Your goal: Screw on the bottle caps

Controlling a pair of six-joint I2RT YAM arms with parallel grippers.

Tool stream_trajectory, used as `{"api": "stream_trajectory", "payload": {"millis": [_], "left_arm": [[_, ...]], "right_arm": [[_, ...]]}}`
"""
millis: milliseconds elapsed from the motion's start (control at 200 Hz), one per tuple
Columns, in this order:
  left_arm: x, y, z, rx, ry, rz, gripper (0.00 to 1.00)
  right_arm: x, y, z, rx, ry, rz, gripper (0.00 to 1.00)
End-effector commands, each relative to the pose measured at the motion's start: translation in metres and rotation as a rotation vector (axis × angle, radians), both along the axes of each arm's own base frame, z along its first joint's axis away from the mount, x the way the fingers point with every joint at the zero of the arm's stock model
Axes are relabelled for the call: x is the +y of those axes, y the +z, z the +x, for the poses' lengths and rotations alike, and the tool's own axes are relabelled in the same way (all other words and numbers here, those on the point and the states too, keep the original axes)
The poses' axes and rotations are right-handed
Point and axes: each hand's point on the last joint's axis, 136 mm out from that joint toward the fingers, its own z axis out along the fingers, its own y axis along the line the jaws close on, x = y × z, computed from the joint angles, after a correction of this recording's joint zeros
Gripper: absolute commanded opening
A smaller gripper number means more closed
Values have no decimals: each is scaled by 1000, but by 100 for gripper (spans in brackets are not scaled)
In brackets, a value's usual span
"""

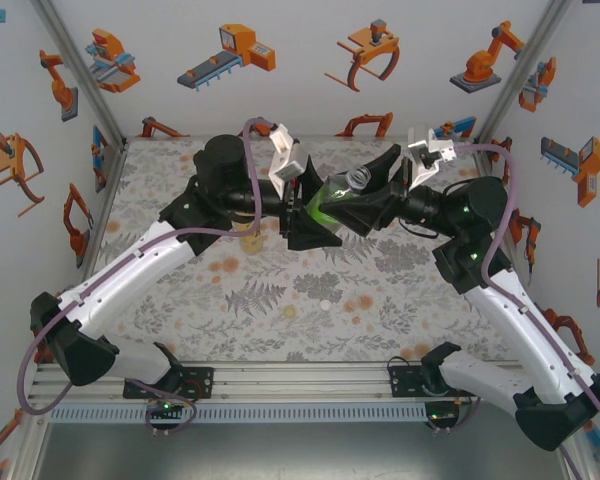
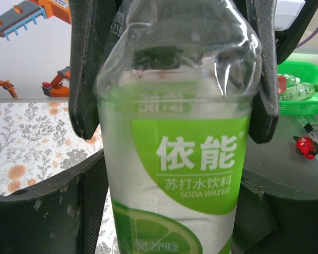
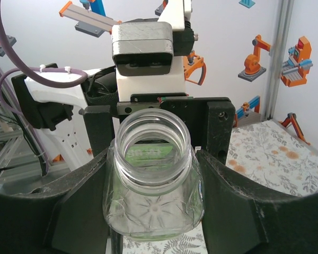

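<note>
From above, the bench (image 1: 240, 320) is covered with a flat print of grey fern leaves and orange flowers. 2 arms with smooth white shells and black joints rise from the near edge, bend inward and meet over the far middle of the bench. Between them the green bottle (image 1: 325, 208) is held in the air, tilted, with its round mouth toward the right arm. The left pincer (image 1: 315, 208) is closed on the body of the bottle, and the right pincer (image 1: 365, 195) is closed on its shoulder. A tiny white cap (image 1: 325, 303) lies on the bench, well apart from the bottle and nearer to the arm bases.

In the left wrist view the bottle is thin clear plastic, creased and dented at the shoulder. It has a glossy green label that reads SODA WATER, with a lime slice printed below. The 2 matte black fingers (image 2: 47, 217) of the left pincer press on the lower body from both sides. Higher up, the 2 fingers (image 2: 87, 79) of the right pincer touch the shoulder on both sides.

In the right wrist view the mouth of the bottle points at the camera. It is open, round, and has screw ridges on the neck. The broad black fingers (image 3: 58, 211) of the right pincer hold the shoulder from left and right. Behind the bottle stand the left pincer's fingers (image 3: 220, 127), under a grey camera block (image 3: 143, 47).
</note>
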Motion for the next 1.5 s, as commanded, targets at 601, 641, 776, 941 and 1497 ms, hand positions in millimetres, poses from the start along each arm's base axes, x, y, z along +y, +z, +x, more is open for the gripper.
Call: {"api": "stream_trajectory", "payload": {"millis": [601, 641, 776, 941, 1497], "left_arm": [[23, -9, 36, -80, 267, 44, 30], [31, -8, 43, -80, 304, 44, 26], [60, -7, 65, -83, 435, 30, 14], [94, -10, 82, -108, 586, 51, 4], [123, -13, 79, -117, 656, 8, 0]], "right_arm": [[-20, -6, 3, -18, -171, -48, 76], [-21, -7, 3, -18, -185, -50, 77], [-21, -18, 6, 16, -196, -84, 77], [-20, -56, 24, 145, -259, -190, 71], [-33, -296, 59, 923, -624, -689, 56]]}}
